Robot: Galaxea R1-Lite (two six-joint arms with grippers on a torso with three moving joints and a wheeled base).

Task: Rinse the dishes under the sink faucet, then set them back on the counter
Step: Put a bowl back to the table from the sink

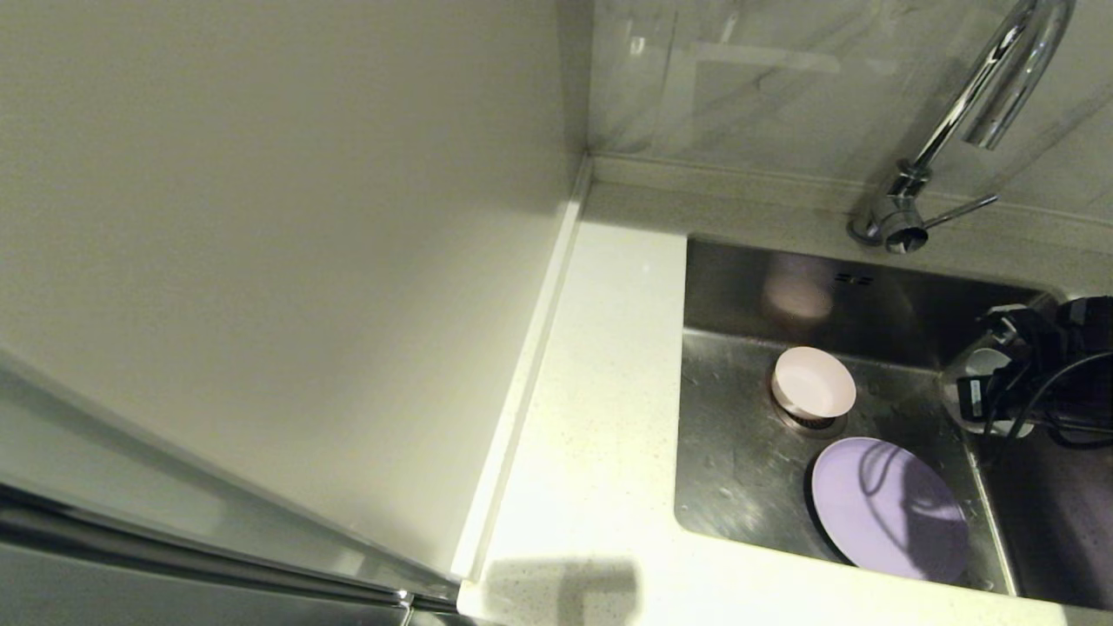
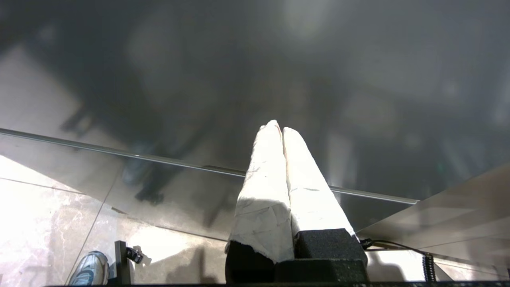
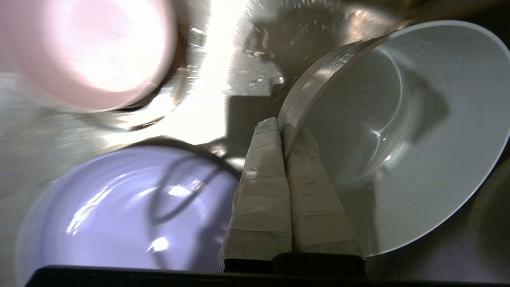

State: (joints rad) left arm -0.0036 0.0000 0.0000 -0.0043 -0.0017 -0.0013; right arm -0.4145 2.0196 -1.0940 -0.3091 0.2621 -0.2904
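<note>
Right gripper (image 3: 283,131) clamped on the rim of the white bowl (image 3: 402,131) — one taped finger outside the wall, the other inside — with the bowl tipped on edge at the right side of the sink (image 1: 739,469). In the head view the same bowl (image 1: 983,382) shows only partly behind the dark wrist and its cables. The pink bowl (image 1: 814,382) sits over the drain strainer, near the middle of the basin; the lilac plate (image 1: 887,509) lies flat on the basin floor toward the near edge. Droplets bead the steel around them. The table (image 1: 600,435) to the left of the basin carries no dish in view. The faucet (image 1: 974,113) arches above the back rim, its outlet over the rear right of the basin, its side lever pointing right; no stream of water is visible.

Step in hand, as judged: pick-up of the first dish for rinsing, grip just secured. The next move calls for raising the bowl clear of the basin floor and carrying it under the outlet, mouth turned to catch the flow — a thin-rim pinch on a wet wall, so a slow, level lift seems prudent.

Left gripper (image 2: 282,129): fingers pressed together on nothing, parked low beside the cabinet front, over the floor.
</note>
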